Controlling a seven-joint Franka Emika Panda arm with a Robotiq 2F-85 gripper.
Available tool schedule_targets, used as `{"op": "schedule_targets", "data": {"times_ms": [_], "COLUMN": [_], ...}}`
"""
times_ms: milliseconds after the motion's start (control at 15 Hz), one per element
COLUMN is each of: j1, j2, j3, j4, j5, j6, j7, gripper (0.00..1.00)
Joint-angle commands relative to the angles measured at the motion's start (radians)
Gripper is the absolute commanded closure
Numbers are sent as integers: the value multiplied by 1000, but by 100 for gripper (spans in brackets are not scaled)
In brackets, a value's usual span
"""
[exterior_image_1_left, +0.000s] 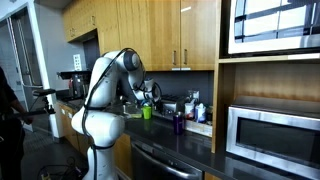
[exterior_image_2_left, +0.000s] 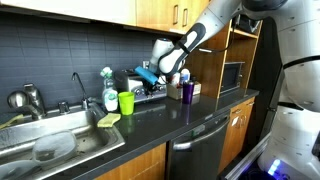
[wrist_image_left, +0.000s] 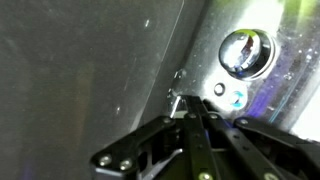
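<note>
Gripper (exterior_image_2_left: 173, 76): jaws appear clenched and empty in the wrist view. Purple cup (exterior_image_2_left: 186, 91) stands upright on the table (exterior_image_2_left: 150, 125), near, below and beside the gripper.

A green cup (exterior_image_2_left: 126, 102) stands beside the sink (exterior_image_2_left: 85, 140), microwave (exterior_image_1_left: 270, 135) farther along.

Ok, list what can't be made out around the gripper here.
Gripper: too small to make out in both exterior views; fingertips dark and blurred in the wrist view, but the jaws can be seen there to be shut.
Shiny round object: blurred in the wrist view, cannot be identified.
Blue item beside the gripper: too small in an exterior view to name.
</note>
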Motion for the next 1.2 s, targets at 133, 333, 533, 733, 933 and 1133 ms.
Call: {"op": "schedule_targets", "data": {"times_ms": [133,333,533,733,933,1133], "j1": [37,39,35,25,21,15], "j2": [-38,-62,-89,-98,-90,-67], "j3": [-31,-33,-33,-28,-25,-17], "j4": [-15,-20,-33,-45,-42,-27], "j5": [-26,-37,-55,-64,-61,-46], "j6": [-5,-22,-36,-37,-43,-48], "j7": [20,19,25,31,30,15], "gripper": [100,100,100,100,100,100]}}
